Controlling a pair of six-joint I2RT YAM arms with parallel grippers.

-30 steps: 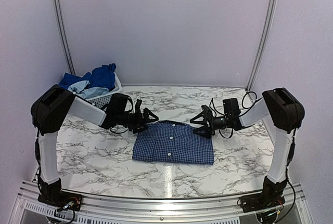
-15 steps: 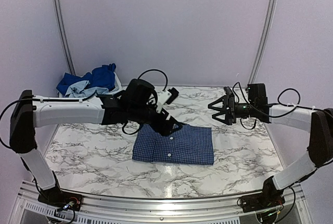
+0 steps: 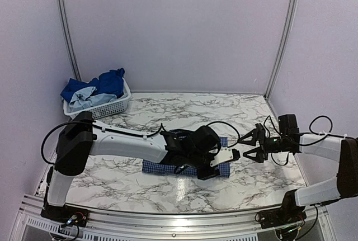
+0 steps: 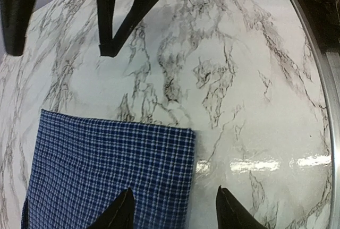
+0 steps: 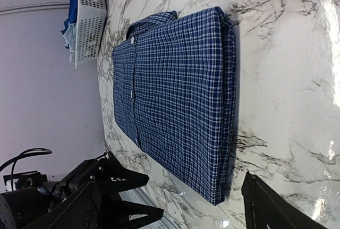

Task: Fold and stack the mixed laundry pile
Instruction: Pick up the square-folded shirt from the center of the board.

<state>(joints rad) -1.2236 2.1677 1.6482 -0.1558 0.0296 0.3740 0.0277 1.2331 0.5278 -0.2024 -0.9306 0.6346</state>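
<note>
Folded navy small-check button-up shirt (image 5: 175, 96) lies flat on the white marble desk (image 3: 112, 180). Left gripper (image 4: 174, 201), released, straddles its front edge, possibly touching cloth. Right gripper (image 3: 249, 146), released, hovers beside the right edge.

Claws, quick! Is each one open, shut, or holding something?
Left claw: open at the checked shirt edge, holding nothing.
Right claw: open, holding nothing.

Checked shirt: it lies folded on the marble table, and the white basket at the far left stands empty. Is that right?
Not quite. The checked shirt does lie folded on the marble table, but the white basket at the far left is not empty: blue clothes are heaped in it, as the top external view shows.
</note>
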